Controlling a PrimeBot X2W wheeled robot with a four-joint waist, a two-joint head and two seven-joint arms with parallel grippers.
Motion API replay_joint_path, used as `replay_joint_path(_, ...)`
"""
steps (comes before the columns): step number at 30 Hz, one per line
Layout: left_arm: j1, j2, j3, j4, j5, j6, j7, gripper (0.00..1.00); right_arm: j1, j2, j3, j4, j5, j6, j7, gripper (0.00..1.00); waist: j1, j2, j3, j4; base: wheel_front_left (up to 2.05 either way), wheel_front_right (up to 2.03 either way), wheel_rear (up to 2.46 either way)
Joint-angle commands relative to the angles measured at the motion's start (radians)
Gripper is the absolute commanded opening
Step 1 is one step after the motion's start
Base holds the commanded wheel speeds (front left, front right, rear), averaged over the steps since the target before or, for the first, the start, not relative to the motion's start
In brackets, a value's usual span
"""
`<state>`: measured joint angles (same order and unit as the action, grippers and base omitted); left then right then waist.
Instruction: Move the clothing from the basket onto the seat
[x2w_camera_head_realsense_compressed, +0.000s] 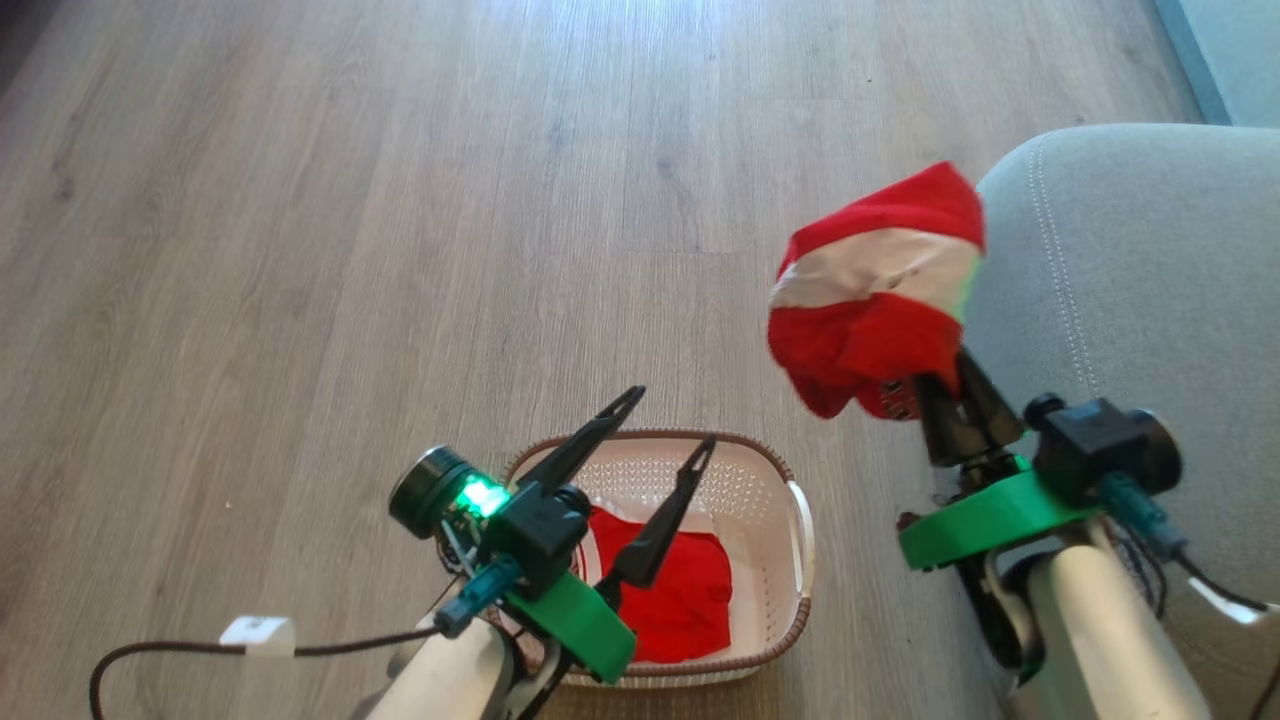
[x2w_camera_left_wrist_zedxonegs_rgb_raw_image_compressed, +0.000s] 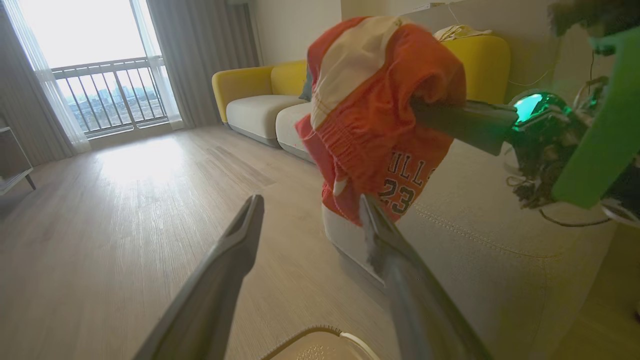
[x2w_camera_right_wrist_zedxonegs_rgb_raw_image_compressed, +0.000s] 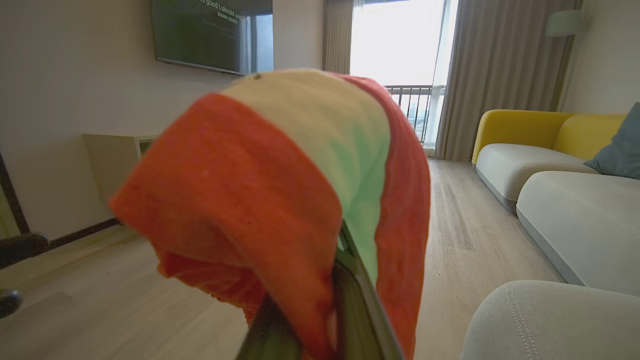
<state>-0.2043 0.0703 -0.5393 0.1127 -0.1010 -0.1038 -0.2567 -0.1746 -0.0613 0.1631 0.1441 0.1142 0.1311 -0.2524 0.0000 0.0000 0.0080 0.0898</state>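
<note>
- Red jersey (x2w_camera_head_realsense_compressed: 875, 290), banded in white and lettered with a 23, hangs in the air just beside the grey seat (x2w_camera_head_realsense_compressed: 1130, 260). Your right gripper (x2w_camera_head_realsense_compressed: 935, 385) pinches it between fingers pressed together. It is out of the basket (x2w_camera_head_realsense_compressed: 770, 462) but not yet on the cushion.
- Your left gripper (x2w_camera_head_realsense_compressed: 672, 416) hovers over the basket, fingers spread wide, holding nothing.
- One more red garment (x2w_camera_head_realsense_compressed: 680, 595) lies crumpled in the basket's bottom. You look roughly midway, with a drop and another pick left.
</note>
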Motion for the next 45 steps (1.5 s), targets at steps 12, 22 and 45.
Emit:
replay_joint_path(12,0.013,0.014,0.076,0.071,0.019,-0.012,-0.005,1.00,0.013,0.011,-0.131,-0.037,0.058,0.000,-0.009,0.00,0.0000,0.0000,0.002,-0.016,0.00,0.00,0.00)
replay_joint_path(22,0.046,0.009,0.092,0.159,0.001,-0.021,-0.005,1.00,0.059,0.011,-0.169,0.062,0.094,0.000,-0.009,0.00,0.0000,0.0000,-0.001,-0.023,0.00,0.00,0.00)
replay_joint_path(45,0.062,-0.004,0.129,0.175,0.017,-0.026,-0.005,1.00,0.052,0.011,-0.184,0.055,0.092,0.000,-0.009,0.00,0.0000,0.0000,0.018,-0.108,0.00,0.00,0.00)
